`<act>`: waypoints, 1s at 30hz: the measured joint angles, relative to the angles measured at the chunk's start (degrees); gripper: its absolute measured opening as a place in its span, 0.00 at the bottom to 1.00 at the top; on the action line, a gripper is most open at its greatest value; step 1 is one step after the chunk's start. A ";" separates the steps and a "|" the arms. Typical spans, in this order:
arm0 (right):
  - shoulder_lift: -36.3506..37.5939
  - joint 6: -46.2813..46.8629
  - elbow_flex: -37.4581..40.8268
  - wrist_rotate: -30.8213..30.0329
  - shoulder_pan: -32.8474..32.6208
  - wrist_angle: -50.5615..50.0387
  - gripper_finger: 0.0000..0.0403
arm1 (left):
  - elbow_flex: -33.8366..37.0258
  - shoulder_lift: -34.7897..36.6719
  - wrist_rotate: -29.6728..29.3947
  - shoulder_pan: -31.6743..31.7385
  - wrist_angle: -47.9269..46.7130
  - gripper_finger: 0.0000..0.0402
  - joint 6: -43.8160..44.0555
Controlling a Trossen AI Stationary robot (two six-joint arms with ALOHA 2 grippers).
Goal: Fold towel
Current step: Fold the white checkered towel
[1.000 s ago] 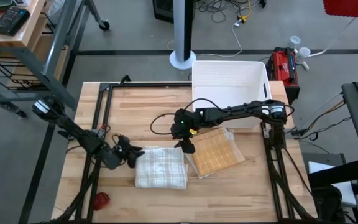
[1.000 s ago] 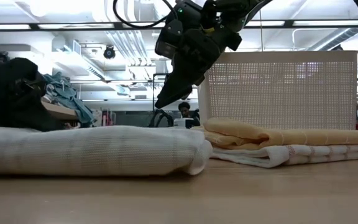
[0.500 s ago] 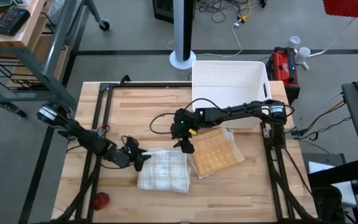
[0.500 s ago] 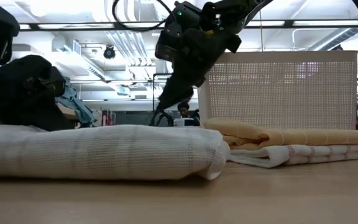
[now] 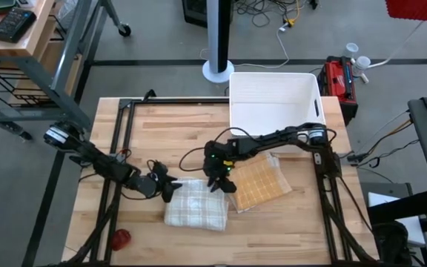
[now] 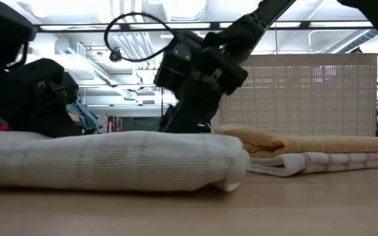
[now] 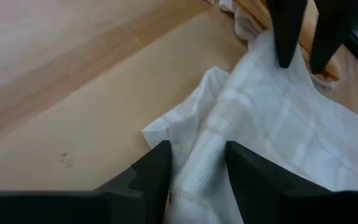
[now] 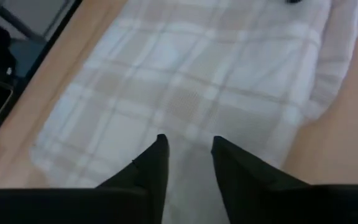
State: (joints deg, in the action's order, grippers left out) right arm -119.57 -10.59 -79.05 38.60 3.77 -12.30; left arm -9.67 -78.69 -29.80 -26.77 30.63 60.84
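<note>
Wooden worktop (image 5: pixel 161 126) carries everything under inspection: a white plaid towel (image 5: pixel 195 204) lies folded near the front edge, and just beside it, toward my right side, sits a stack of folded towels with an orange one (image 5: pixel 259 181) on top. A white bin (image 5: pixel 273 100) stands at the far edge, apparently to receive finished pieces.

My left claw (image 5: pixel 167 187) lies low at the towel's left edge. In the left wrist view its fingers (image 7: pixel 151 171) stand part open, astride a raised ridge of cloth, not clamped on it. I judge it is placed there to square or pinch that loose edge.

My right claw (image 5: pixel 220 178) comes down on the towel's opposite, far-right corner, next to the orange stack. Its fingers (image 8: pixel 157 158) show a narrow gap with cloth beneath and nothing visibly gripped. That position suits pinning or tidying the corner while the left side is worked.

The towel already looks folded; only trimming of edges seems left.
</note>
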 joint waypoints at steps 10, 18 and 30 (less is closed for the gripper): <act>-8.02 6.19 -2.81 0.08 0.03 2.77 0.01 | -4.57 -2.11 5.63 2.42 -2.79 0.26 -7.18; -3.65 5.04 -2.88 -1.78 0.10 -2.29 0.00 | -7.09 1.92 4.28 2.48 -14.28 0.15 2.51; 10.39 0.09 -3.17 -14.22 1.03 -5.97 0.00 | -18.47 8.19 1.27 2.52 -29.18 0.02 -8.52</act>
State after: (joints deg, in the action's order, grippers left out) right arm -109.18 -10.50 -82.21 24.39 4.80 -18.27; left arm -28.14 -70.51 -28.52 -24.25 1.45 52.32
